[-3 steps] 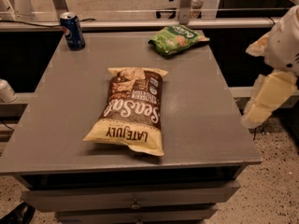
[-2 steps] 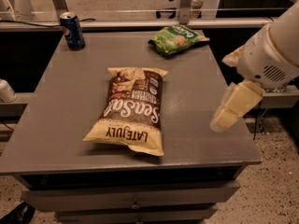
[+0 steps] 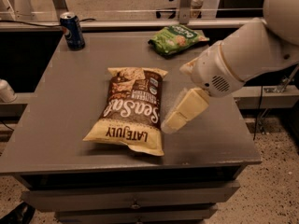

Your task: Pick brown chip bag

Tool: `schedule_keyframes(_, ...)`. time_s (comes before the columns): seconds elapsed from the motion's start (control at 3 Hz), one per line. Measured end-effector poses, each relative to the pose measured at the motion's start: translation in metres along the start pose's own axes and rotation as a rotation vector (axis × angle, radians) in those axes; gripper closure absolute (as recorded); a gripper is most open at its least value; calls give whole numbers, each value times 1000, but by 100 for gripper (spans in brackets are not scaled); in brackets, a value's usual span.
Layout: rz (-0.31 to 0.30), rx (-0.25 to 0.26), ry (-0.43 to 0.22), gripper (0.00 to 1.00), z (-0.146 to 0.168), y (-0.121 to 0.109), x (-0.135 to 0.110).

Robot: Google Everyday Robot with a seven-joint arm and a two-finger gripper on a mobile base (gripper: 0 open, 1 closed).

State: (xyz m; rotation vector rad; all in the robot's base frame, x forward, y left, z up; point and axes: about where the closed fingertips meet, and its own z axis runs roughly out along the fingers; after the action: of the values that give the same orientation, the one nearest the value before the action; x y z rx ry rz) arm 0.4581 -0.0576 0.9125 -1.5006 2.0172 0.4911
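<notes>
Brown chip bag [image 3: 131,108]: large, crinkly and pillow-shaped. It lies flat near the middle of the table, a little toward the front edge, with its length running front to back.
Bag surface: a glossy dark brown middle with white script lettering and pale yellow crimped ends. "LATE JULY" is printed in dark letters on the near end and reads upside down from this side.
Left edge: a pale rounded object [image 3: 5,90] sits beside the table, lower than the tabletop. What it is cannot be told.
Soda can [image 3: 72,30]: a blue metal cylinder standing upright at the far left corner of the table, well apart from the brown bag.
Table [image 3: 56,125]: a flat, matte grey rectangular top with grey drawers [image 3: 135,202] along the front below it.
Green snack bag [image 3: 177,38]: smaller, shiny and crumpled. It lies by the far edge, right of centre, apart from the brown bag.
Gripper [image 3: 180,118]: pale yellow, smooth and blocky, slanting down and to the left over the tabletop. It is just beside the right edge of the brown bag. Whether it touches the bag cannot be told, but it is spread open.
Arm [image 3: 243,55]: a thick, rounded white casing with a small patch of vent holes, reaching in from the upper right.
Floor [image 3: 275,190]: speckled and hard-looking, to the right of the table.
</notes>
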Motion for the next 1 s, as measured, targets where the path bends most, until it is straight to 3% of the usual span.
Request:
schedule_keyframes(0.67, 9, -76, -107, 0, 52, 27, -33)
schedule_keyframes(1.0, -10, -73, -140, 0, 71, 30, -36)
